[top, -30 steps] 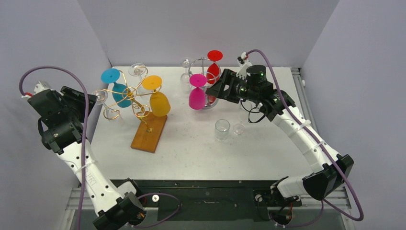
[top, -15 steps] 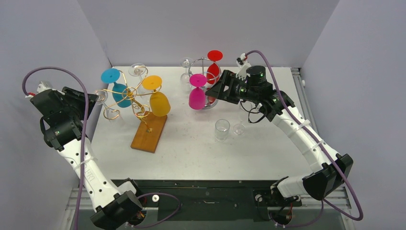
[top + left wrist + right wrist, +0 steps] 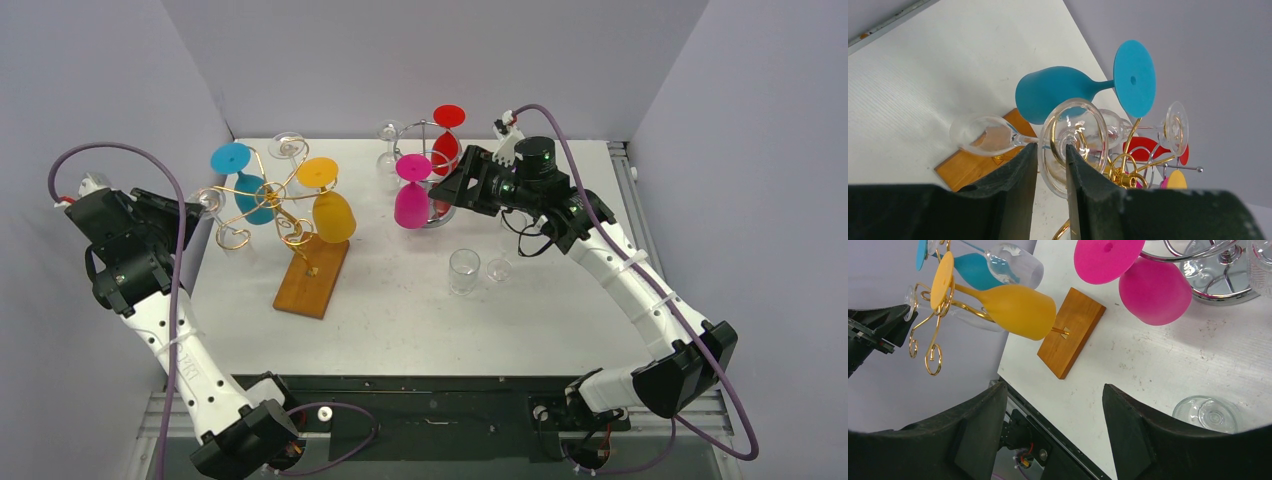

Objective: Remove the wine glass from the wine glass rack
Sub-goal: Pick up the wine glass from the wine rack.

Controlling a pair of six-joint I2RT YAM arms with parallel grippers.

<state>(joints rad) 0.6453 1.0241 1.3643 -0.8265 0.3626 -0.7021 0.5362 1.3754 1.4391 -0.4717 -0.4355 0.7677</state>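
A clear wine glass (image 3: 210, 200) hangs upside down at the left end of the gold wire wine glass rack (image 3: 270, 200), which stands on a wooden base (image 3: 312, 275). My left gripper (image 3: 195, 207) is at that glass's foot. In the left wrist view the foot (image 3: 1075, 135) lies in the narrow gap of the left gripper (image 3: 1051, 160), and the bowl (image 3: 980, 135) points left. Whether the pads press the glass cannot be told. My right gripper (image 3: 1055, 395) hovers open over the table beside the chrome rack, with nothing in it.
On the gold rack also hang a teal glass (image 3: 250, 195), a yellow glass (image 3: 332, 212) and a clear glass (image 3: 288, 147). A chrome rack (image 3: 432, 215) carries pink (image 3: 410, 200) and red (image 3: 446, 145) glasses. A tumbler (image 3: 463, 270) and a small clear glass (image 3: 498, 268) stand mid-table.
My left gripper has edged towards the rack and its jaws have narrowed around the clear glass's foot. The right arm has barely moved.
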